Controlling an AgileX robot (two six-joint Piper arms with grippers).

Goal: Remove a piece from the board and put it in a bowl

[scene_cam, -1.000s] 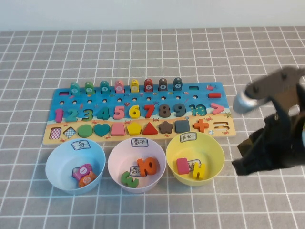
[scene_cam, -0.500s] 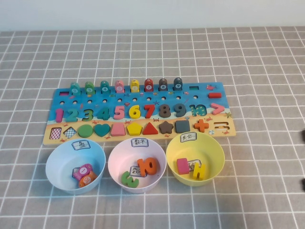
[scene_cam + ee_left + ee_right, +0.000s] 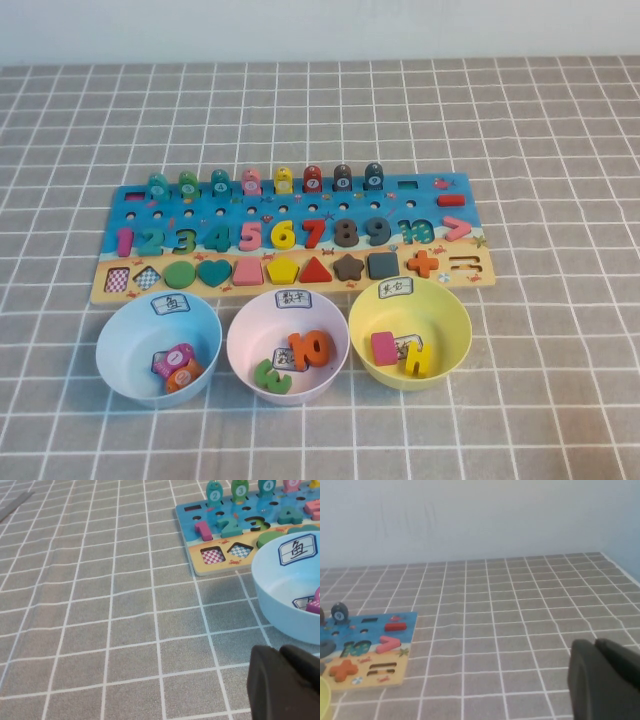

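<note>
Our right tool (image 3: 605, 680) sits with its fingers pressed together and empty, off to the right of the board (image 3: 290, 235) and above the checked surface (image 3: 560, 120); from its wrist camera we see only the board's right end. Our left tool (image 3: 285, 682) shows as a dark mass in its own wrist view, near the light blue bowl (image 3: 158, 348), and we cannot tell whether its fingers are apart or together. Neither tool appears in the high view.

We find the piece (image 3: 418, 357), the yellow equals sign, lying inside the yellow bowl (image 3: 410, 331), just beside a pink block (image 3: 384, 348). On the board, the equals-shaped slot (image 3: 464, 264) is bare, right of the orange plus sign (image 3: 422, 263).

We see three bowls in a row in front of the board: light blue on the left, the pale pink bowl (image 3: 287, 344) in the middle, yellow on the right.
</note>
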